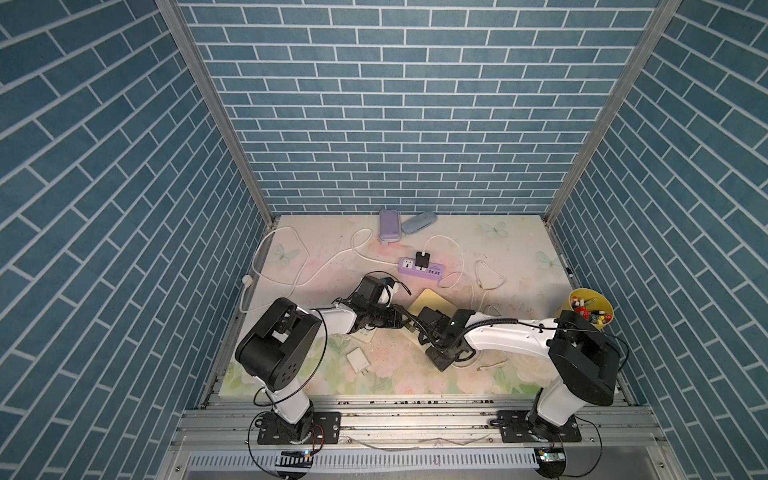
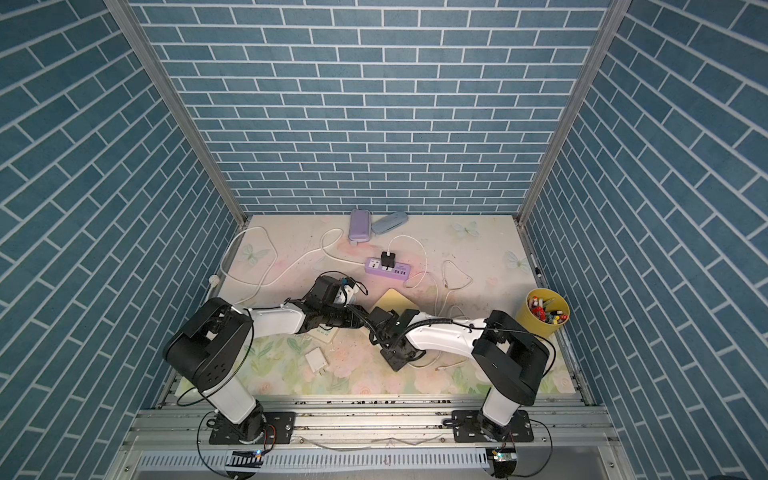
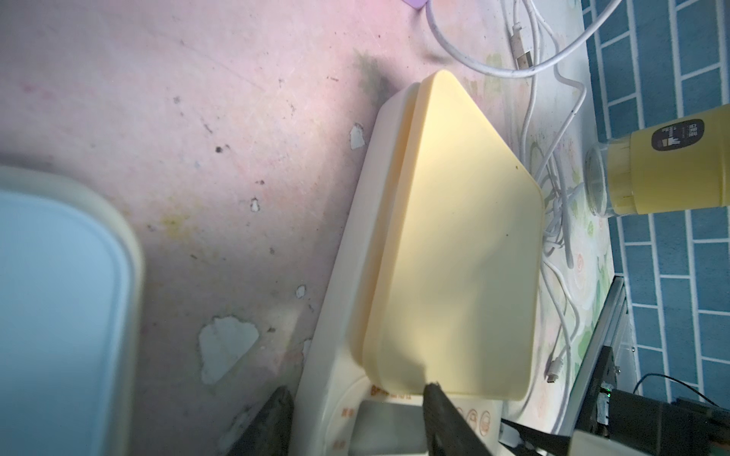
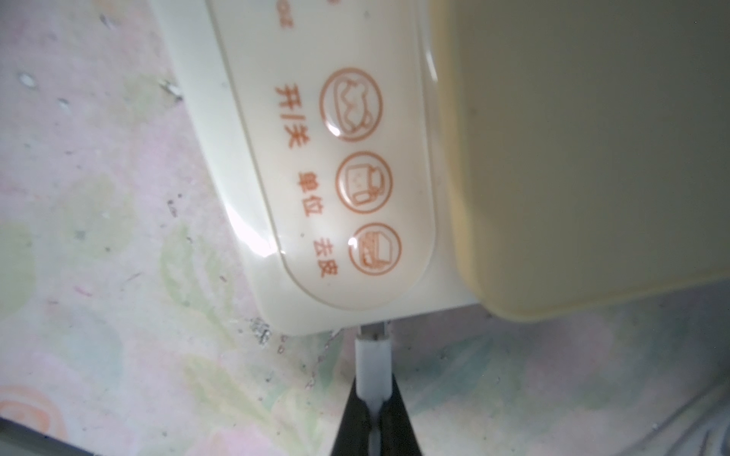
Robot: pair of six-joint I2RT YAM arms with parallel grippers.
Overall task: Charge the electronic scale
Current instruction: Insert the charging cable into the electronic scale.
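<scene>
Right gripper [image 4: 373, 410] clenched on white plug [image 4: 373, 355], tip partly into scale [image 4: 316, 158]. Skewed push could bend it or shove scale. Left gripper [image 3: 357, 389]: hold unclear.

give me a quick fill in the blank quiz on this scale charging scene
1. The right end effector is shut on a ____ plug.
2. The panel of the scale shows ____ round orange buttons.
3. A black adapter sits in the ____ power strip.
4. The one cup in view is ____.
Missing words: white; three; purple; yellow.
</scene>
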